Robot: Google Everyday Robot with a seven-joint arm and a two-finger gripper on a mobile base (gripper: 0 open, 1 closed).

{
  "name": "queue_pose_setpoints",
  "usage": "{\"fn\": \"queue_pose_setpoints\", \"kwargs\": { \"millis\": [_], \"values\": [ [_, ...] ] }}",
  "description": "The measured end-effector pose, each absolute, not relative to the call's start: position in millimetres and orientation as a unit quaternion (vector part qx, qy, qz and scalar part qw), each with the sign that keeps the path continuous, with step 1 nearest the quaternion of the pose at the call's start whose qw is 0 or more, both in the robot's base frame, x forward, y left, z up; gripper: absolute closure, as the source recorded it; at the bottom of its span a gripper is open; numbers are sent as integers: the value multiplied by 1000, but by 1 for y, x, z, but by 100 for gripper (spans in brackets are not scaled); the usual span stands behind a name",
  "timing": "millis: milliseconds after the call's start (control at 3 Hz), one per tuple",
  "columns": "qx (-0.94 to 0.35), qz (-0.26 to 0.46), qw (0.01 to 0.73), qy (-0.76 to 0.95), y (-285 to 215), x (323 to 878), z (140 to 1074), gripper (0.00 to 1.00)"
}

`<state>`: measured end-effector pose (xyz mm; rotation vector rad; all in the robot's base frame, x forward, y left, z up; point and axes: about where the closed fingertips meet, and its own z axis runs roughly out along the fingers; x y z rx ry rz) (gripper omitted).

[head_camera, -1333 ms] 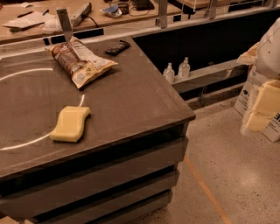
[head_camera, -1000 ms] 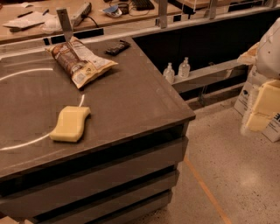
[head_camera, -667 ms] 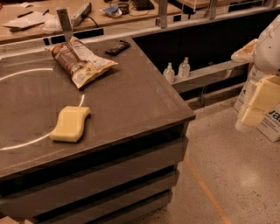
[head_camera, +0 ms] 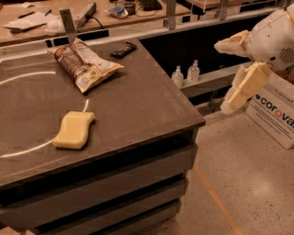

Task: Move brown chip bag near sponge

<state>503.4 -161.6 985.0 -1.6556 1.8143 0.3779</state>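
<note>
The brown chip bag [head_camera: 82, 64] lies flat at the far side of the dark table [head_camera: 142, 105], brown and cream with label panels. The pale yellow sponge [head_camera: 74, 130] lies nearer the front left, about a bag's length away from the bag. My gripper [head_camera: 221, 77] hangs off the table's right edge, above the floor and well away from both things. Its two cream fingers [head_camera: 245, 85] stand apart, open and empty.
A small dark wrapped bar [head_camera: 123, 49] lies just right of the bag. Two small bottles [head_camera: 186, 73] stand on a low ledge right of the table. A white printed box [head_camera: 275, 114] sits on the floor at right. A cluttered bench [head_camera: 96, 13] runs behind.
My gripper has shifted a little to the left, toward the table's right edge. The bag and the sponge have not moved.
</note>
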Motion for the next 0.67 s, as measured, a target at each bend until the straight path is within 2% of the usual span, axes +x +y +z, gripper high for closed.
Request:
{"fn": "queue_pose_setpoints", "kwargs": {
  "millis": [333, 667],
  "values": [
    [-616, 194, 371, 667, -127, 530, 979, 0],
    [-594, 206, 402, 666, -101, 555, 964, 0]
  ]
}}
